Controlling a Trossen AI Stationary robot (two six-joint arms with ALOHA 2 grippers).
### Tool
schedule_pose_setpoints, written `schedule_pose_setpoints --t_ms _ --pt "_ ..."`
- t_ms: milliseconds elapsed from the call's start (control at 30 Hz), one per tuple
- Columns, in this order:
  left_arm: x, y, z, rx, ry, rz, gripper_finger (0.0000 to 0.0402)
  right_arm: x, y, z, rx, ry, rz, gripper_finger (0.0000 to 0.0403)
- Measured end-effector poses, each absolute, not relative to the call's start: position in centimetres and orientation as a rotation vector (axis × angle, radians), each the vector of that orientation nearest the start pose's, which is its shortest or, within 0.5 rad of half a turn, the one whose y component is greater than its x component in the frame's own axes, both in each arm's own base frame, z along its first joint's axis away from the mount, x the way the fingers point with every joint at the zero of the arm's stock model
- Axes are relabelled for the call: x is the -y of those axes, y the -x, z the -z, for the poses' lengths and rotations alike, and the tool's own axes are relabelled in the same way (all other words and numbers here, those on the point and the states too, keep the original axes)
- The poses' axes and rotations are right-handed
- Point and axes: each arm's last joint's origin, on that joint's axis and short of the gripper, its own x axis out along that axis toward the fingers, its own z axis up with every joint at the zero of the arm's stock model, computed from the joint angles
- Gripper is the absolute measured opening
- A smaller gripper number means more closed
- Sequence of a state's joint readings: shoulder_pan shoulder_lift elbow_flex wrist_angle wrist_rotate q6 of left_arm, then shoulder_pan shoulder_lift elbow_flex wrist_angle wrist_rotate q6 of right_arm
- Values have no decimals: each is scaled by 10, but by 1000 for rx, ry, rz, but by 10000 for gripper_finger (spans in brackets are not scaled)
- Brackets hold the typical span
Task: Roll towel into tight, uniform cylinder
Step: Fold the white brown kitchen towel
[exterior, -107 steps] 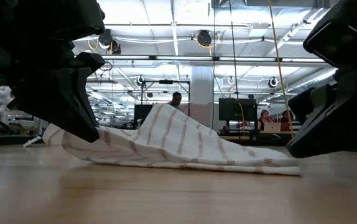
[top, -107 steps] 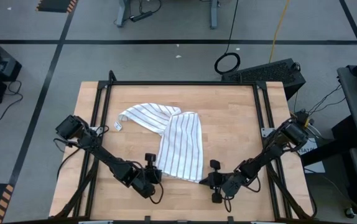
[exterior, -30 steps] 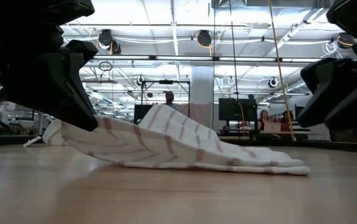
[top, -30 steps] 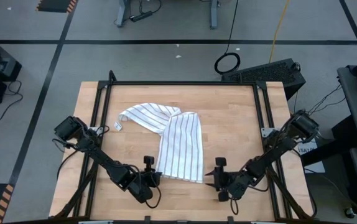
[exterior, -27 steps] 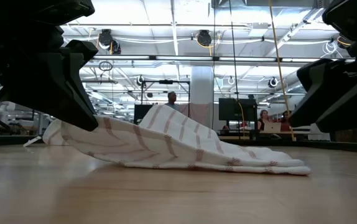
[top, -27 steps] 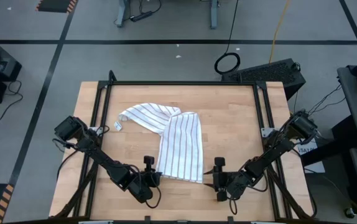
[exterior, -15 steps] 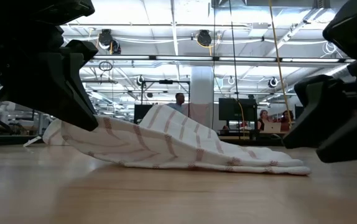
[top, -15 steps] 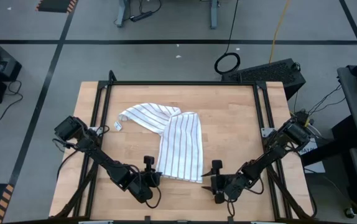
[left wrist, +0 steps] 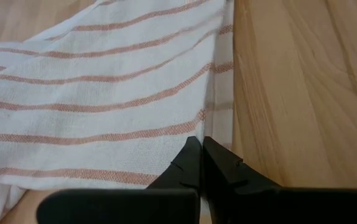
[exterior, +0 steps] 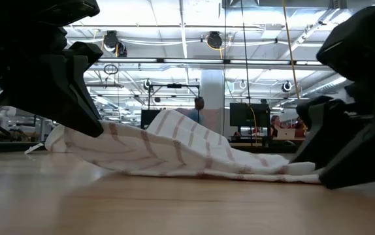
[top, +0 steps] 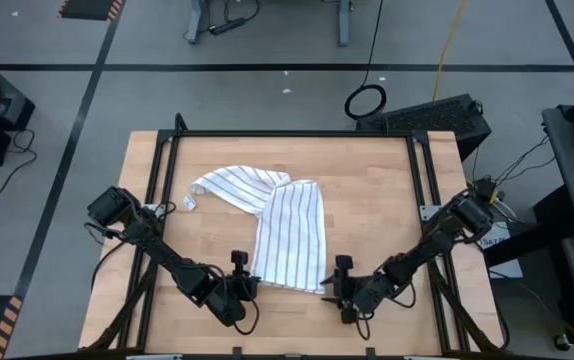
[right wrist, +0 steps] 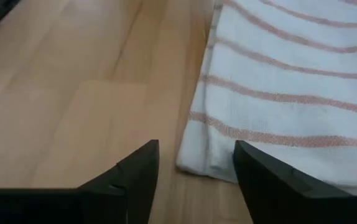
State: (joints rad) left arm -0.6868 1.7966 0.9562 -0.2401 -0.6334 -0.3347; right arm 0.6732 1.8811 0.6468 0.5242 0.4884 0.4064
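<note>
At near desk (top: 387, 190) edge, right pincer (right wrist: 194, 165) sits parted, nothing held, with the towel (top: 287, 235) corner lying between its tips, ready to pinch. Left pincer (left wrist: 201, 152) closed flat, tips on or just over the opposite near corner; can't tell if cloth is pinched. Both arms about equally near. Towel's long axis runs away from the pincers toward the far side, far end folded off to the left, so rolling likely goes forward.
</note>
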Motion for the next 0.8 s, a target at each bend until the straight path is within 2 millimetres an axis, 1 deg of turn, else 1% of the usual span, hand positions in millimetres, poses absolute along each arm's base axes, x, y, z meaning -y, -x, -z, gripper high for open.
schedule_pose_setpoints --t_ms 67,133,200,367,433,533,600,700,800 --pt "196 -266 -138 -838 -348 -93 9 -180 -253 -79 -621 -27 -42 185" --pt "196 -266 -138 -838 -348 -93 9 -179 -253 -76 -626 -38 -29 162" --pt "196 -266 -138 -838 -348 -94 9 -179 -253 -75 -630 -34 -22 132" --pt "196 -266 -138 -838 -347 -94 9 -179 -252 -74 -640 -35 -26 36" --pt "196 -266 -138 -836 -328 -103 9 -179 -252 -73 -647 -32 -27 13" --pt "196 -266 -138 -835 -302 -114 13 -179 -251 -73 -648 -35 -25 17" --pt "196 -265 -138 -838 -306 -113 25 -179 -252 -75 -644 -43 -26 20" --pt "198 -263 -138 -839 -313 -110 57 -179 -251 -79 -642 -40 -34 15" --pt "201 -263 -143 -837 -340 -144 96 -178 -249 -86 -641 -32 -55 9"
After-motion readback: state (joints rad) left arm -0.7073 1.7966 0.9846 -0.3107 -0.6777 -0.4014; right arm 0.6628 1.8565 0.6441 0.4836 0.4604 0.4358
